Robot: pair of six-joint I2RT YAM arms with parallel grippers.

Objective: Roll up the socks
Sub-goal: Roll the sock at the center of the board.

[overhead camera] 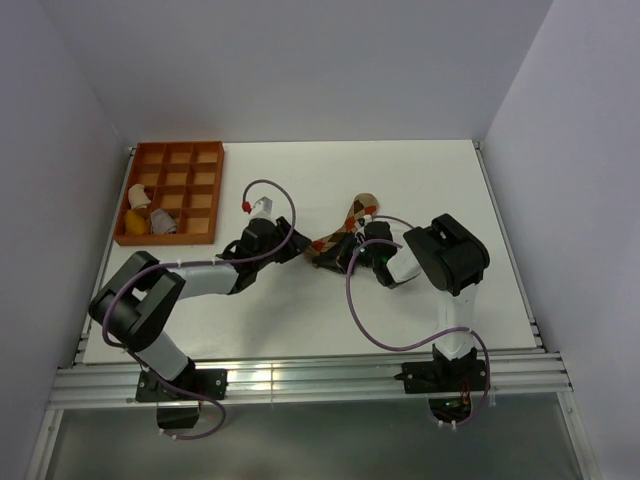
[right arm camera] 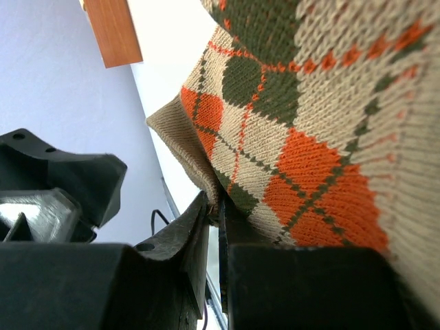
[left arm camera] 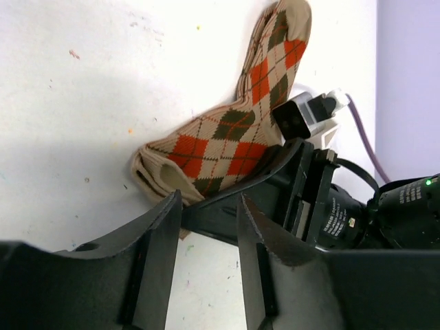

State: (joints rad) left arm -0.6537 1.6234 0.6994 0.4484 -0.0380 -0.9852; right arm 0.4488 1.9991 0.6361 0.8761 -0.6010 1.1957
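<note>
A tan sock with red and dark argyle diamonds (overhead camera: 348,226) lies folded in the middle of the table, its narrow end reaching toward the back. My right gripper (overhead camera: 336,252) is shut on the folded sock's near edge, and the knit (right arm camera: 309,137) fills the right wrist view above the pinching jaws (right arm camera: 214,203). My left gripper (overhead camera: 300,247) faces it from the left. In the left wrist view its fingers (left arm camera: 209,199) stand open over bare table with nothing between them, just short of the sock (left arm camera: 227,141) and the right gripper's black finger (left arm camera: 261,189).
An orange-brown compartment tray (overhead camera: 205,190) sits at the back left, holding pale and yellow bundles (overhead camera: 150,218) in its left cells. Purple cables loop from both arms above the table. Grey walls close in both sides and the back.
</note>
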